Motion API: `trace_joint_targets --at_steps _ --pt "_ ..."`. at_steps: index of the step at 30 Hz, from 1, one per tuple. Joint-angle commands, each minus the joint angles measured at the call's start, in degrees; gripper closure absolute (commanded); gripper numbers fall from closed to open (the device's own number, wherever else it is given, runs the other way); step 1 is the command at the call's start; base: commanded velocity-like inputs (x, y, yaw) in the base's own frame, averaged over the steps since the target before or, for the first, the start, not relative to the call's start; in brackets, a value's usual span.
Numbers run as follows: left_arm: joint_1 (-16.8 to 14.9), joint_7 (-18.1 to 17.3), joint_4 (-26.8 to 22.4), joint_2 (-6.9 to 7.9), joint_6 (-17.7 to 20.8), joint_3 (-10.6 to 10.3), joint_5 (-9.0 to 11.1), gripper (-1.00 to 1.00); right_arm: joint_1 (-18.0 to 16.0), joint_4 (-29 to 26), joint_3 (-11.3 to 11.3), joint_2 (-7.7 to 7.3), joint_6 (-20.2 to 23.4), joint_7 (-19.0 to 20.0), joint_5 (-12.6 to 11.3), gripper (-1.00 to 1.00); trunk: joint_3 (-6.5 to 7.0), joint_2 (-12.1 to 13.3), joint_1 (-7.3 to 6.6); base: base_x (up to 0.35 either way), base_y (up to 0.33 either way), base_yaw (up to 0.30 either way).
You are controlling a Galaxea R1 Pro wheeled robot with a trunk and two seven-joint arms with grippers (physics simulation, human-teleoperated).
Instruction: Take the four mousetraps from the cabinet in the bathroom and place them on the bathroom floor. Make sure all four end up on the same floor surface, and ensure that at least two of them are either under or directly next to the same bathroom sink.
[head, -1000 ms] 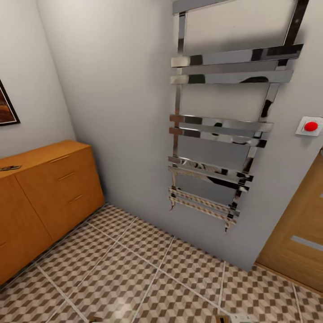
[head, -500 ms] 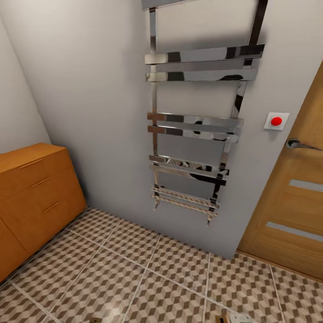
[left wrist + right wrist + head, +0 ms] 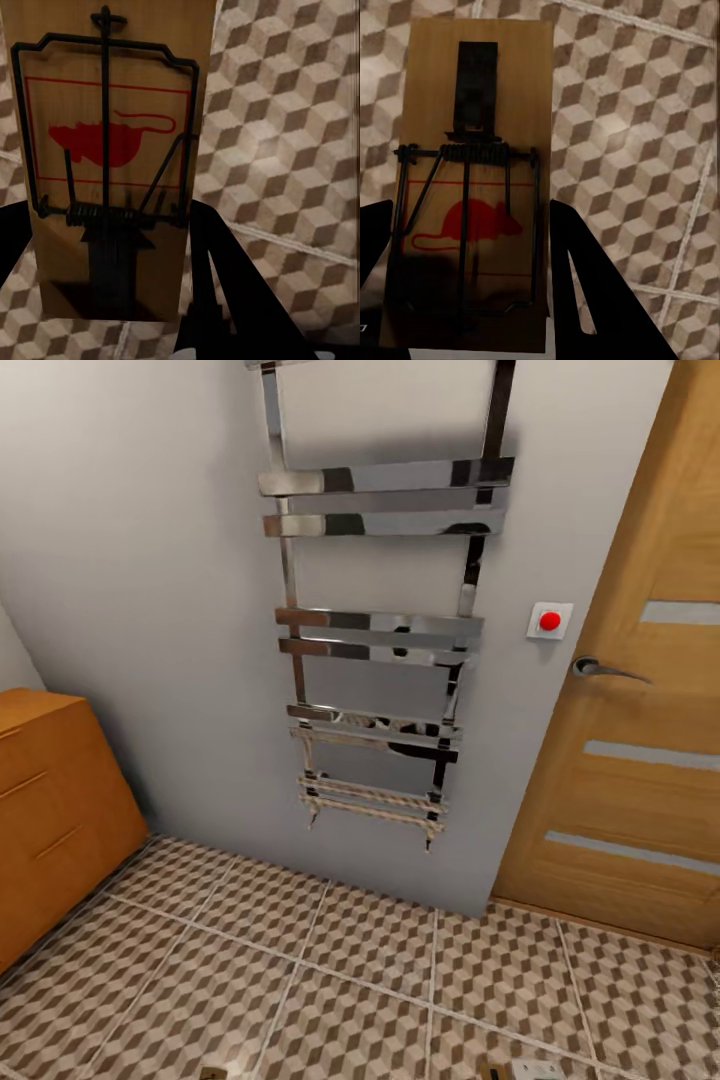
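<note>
In the left wrist view a mousetrap [image 3: 112,165], a wooden board with a red mouse print and black wire, sits between the dark fingers [image 3: 225,292] of my left gripper [image 3: 109,300], which is shut on it above the bathroom floor [image 3: 292,150]. The right wrist view has a second mousetrap [image 3: 472,187] held the same way in my right gripper [image 3: 472,300], over the cube-patterned tiles [image 3: 637,112]. In the head view the orange-brown cabinet [image 3: 45,810] stands at the left edge. The sink is out of view.
A chrome towel rail [image 3: 375,630] hangs on the grey wall straight ahead. A wooden door [image 3: 640,740] with a lever handle [image 3: 600,668] is at the right, with a red button [image 3: 549,621] beside it. Tiled floor [image 3: 350,980] stretches between cabinet and door.
The head view has swung to the right: the cabinet slid toward the left edge, the towel rail shifted left, and more of the door came into view.
</note>
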Motion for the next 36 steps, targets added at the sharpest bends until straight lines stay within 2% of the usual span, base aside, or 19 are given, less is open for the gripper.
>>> trace_joint_targets --at_steps 1,36 --pt "0.0 0.0 0.0 0.00 0.0 0.0 -0.2 1.00 0.0 0.0 0.0 0.00 0.0 0.1 -0.2 1.00 -0.04 0.0 0.00 0.000 0.000 -0.265" --pt "0.1 0.1 0.0 0.00 0.0 0.0 -0.2 1.00 0.1 0.0 0.0 0.00 -0.2 0.2 -0.2 1.00 -0.74 0.0 0.00 0.000 0.000 -0.273"
